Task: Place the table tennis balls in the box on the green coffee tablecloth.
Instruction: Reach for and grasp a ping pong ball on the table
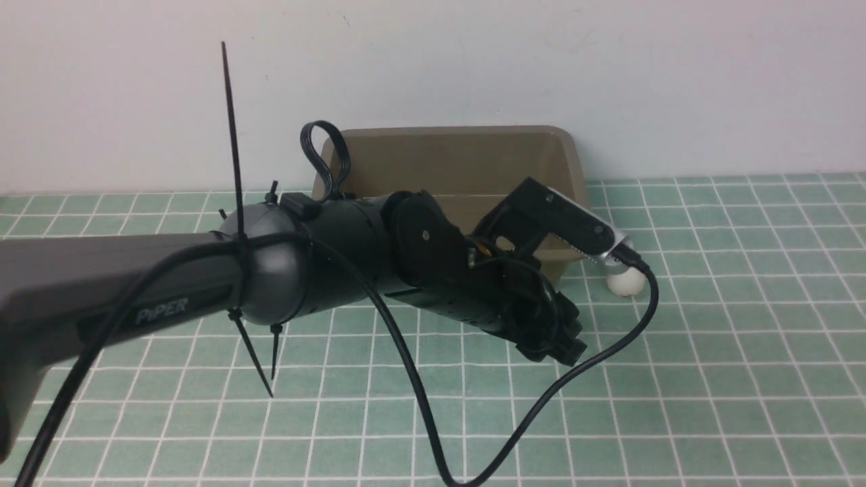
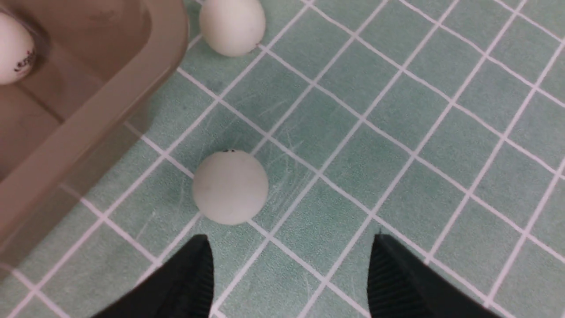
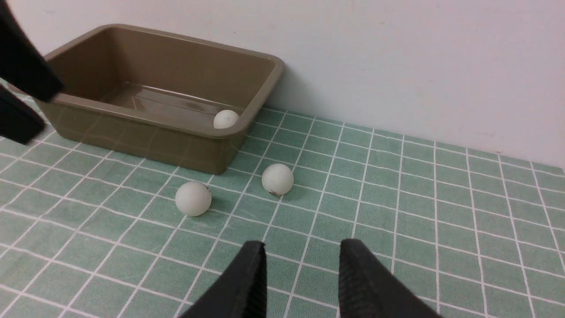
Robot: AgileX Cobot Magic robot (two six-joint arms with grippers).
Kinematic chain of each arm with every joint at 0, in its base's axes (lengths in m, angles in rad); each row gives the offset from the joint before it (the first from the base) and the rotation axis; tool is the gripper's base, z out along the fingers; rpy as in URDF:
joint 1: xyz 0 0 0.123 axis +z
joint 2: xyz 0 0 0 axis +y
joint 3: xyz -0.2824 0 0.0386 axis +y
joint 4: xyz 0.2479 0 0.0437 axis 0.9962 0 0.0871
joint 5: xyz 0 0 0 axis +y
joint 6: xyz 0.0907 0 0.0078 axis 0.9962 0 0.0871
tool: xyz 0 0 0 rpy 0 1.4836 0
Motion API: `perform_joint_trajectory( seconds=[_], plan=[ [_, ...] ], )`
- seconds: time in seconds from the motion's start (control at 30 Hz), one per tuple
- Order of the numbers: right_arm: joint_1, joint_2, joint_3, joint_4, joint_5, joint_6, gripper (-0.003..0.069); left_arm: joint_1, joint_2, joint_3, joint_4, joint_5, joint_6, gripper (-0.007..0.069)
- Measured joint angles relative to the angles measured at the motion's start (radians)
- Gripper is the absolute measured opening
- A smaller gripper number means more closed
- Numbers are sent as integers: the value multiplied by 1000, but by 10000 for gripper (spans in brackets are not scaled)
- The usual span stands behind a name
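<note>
The olive-brown box (image 1: 460, 166) stands on the green coffee tablecloth (image 1: 710, 379) against the wall. One table tennis ball (image 3: 226, 119) lies inside it, by the near wall. Two more balls rest on the cloth outside the box's corner, one (image 2: 230, 187) just ahead of my left gripper (image 2: 290, 238) and the other (image 2: 231, 26) farther on. The left gripper is open and holds nothing. In the front view only one ball (image 1: 626, 283) shows, beside the left wrist. My right gripper (image 3: 304, 244) hovers high over the cloth with its jaws somewhat apart and empty.
The left arm (image 1: 135, 291) reaches across the front view and hides the box's near wall; its black cable (image 1: 433, 433) trails over the cloth. A white wall (image 1: 609, 67) rises right behind the box.
</note>
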Motion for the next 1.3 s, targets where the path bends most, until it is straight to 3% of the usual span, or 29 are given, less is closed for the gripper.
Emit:
perform_joint_trajectory(
  seconds=[0.3,0.6,0.83,1.0,1.3],
  plan=[
    [0,0,0,0,0,-71,223,3,-184,0,196,158,-29,426],
    [0,64,0,3,-5,-93,223,137,-508,0,499,334,-300,426],
    [0,330,-11,134,-99,-260,228,185,-638,0,568,412,-368,426],
    [0,696,-176,255,-135,-396,242,186,-654,0,560,458,-371,426],
    [0,1388,-612,267,-138,-447,385,186,-654,0,559,520,-398,426]
  ],
)
